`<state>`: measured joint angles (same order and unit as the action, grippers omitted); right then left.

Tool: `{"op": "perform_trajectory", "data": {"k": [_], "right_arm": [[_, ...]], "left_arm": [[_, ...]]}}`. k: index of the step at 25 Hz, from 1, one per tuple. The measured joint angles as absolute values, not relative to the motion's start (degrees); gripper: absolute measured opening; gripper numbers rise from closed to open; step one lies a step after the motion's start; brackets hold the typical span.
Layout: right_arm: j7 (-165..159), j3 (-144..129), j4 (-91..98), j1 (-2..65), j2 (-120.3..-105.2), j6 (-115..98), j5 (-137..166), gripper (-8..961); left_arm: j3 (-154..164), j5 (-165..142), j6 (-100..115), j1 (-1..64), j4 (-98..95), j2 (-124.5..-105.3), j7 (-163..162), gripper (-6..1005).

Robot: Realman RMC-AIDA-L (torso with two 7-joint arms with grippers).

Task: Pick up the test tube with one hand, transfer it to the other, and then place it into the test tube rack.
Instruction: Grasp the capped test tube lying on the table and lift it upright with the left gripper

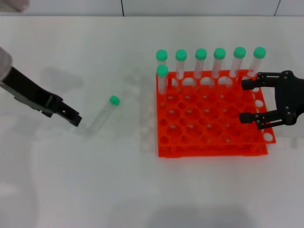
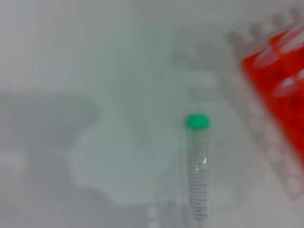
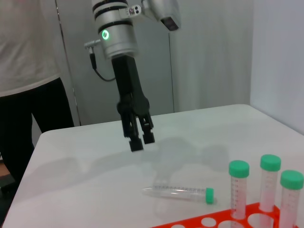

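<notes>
The test tube lies on the white table left of the rack, its green cap pointing away from me. It also shows in the left wrist view and the right wrist view. My left gripper, black and unlabelled, hovers just left of the tube's bottom end, apart from it. In the right wrist view the left gripper is above the table with its fingers slightly apart and empty. The orange-red rack stands right of centre. My right gripper is open and empty over the rack's right edge.
Several green-capped tubes stand upright in the rack's back rows; they also show in the right wrist view. A person stands beyond the table's far left side. The rack's corner shows in the left wrist view.
</notes>
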<state>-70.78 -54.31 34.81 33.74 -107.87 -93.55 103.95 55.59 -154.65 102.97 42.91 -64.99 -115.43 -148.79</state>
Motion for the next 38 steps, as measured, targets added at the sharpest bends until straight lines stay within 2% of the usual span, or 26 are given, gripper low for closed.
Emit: {"op": "perform_trajectory", "data": {"k": [10,19,32,34,38], "right_arm": [[-69.62,-54.32,34.81,33.77,-108.46,-93.46,104.11,868],[-69.42,-54.32,34.86,33.66,-108.45,-93.41,104.40,868],[-69.34,-54.32,34.90,33.49,-108.53,-92.84,104.51,869],[-69.34,-54.32,34.89,33.46,-108.54,-92.78,104.51,869],[-69.34,-54.32,34.90,33.38,-108.54,-92.75,104.48,869]], "left_arm": [[65.60,-157.82,94.53,46.48,-56.66,-117.77,-155.88,779],[68.93,-159.27,90.15,46.58,-55.36,-118.87,-158.77,764],[70.39,-159.07,86.04,48.28,-49.47,-119.15,-159.05,743],[70.44,-159.08,85.88,48.47,-49.45,-119.18,-159.06,587],[70.75,-159.05,85.46,48.66,-49.42,-119.19,-159.14,576]]}}
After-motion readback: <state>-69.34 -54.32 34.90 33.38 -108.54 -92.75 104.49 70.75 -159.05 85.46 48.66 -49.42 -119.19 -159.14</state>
